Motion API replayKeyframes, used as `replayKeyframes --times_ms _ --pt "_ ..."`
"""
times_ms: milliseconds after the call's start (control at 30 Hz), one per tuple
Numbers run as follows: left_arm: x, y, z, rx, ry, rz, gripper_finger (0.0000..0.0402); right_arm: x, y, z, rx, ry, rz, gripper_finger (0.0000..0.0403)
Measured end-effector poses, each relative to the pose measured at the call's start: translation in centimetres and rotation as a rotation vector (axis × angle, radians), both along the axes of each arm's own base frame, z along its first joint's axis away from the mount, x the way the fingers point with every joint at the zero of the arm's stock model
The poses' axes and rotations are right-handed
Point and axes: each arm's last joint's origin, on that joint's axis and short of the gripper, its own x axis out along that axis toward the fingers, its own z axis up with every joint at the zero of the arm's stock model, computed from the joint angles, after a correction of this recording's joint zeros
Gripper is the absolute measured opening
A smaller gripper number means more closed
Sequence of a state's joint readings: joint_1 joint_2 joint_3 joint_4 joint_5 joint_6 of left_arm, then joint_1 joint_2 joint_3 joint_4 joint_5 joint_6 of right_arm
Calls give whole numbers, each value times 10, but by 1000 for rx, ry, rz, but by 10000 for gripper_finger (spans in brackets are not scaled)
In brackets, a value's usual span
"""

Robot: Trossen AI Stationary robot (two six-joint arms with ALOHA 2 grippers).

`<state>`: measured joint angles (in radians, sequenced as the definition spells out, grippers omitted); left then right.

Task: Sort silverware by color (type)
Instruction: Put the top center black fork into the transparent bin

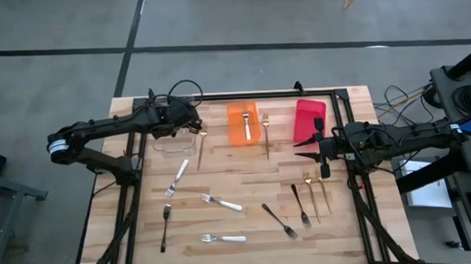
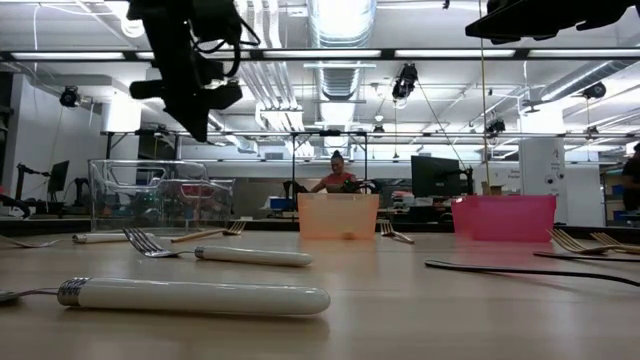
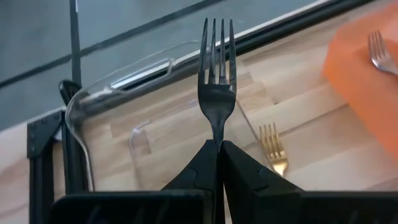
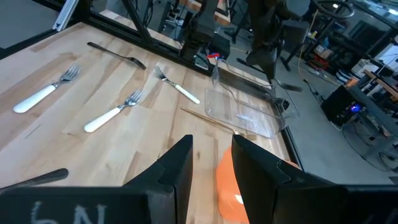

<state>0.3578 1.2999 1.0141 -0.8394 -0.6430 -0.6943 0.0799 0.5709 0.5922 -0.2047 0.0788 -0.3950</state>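
nearest the low camera lies a white-handled fork (image 2: 195,296), its long axis running across the wooden worktop (image 2: 400,320), tines off to the left edge. just behind it a second white-handled fork (image 2: 220,253) lies the same way, tines left.

the left end effector (image 3: 219,146) is pinched tight on a dark metal fork (image 3: 216,68), held by the handle with the tines pointing straight out ahead of the fingers; it hangs over the clear bin (image 1: 172,135) at the worktop's far left. a gold fork (image 1: 201,147) lies just beside that bin, its long axis running front to back. the orange bin (image 1: 242,122) holds one white-handled fork (image 1: 247,123), and another gold fork (image 1: 266,135) lies between the orange bin and the red bin (image 1: 309,119).

the right end effector (image 1: 304,150) hovers just in front of the red bin, fingers parted by a narrow gap with nothing between them. near it, two gold forks (image 1: 316,195) and a dark fork (image 1: 301,205) lie roughly parallel, front to back. another dark fork (image 1: 279,220) lies diagonally, and one more dark fork (image 1: 166,227) lies by the left front.

beyond the worktop is an open workshop with ceiling strip lights, monitors, and a person (image 2: 335,175) in red seated far back.
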Motion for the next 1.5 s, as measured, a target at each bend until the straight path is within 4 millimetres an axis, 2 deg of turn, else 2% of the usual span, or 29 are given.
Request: replayKeyframes --times_ms 333,733,1067,1500 --pt "-5 1 -14 18 4 88 0 0 0 0 1 1 -1 102" --pt "-10 3 -16 11 55 98 0 0 0 0 1 0 -3 102" --pt "-21 2 -37 -15 98 142 0 0 0 0 8 -6 -5 102" --pt "-22 2 -40 -12 78 177 0 0 0 0 2 -6 -3 102"
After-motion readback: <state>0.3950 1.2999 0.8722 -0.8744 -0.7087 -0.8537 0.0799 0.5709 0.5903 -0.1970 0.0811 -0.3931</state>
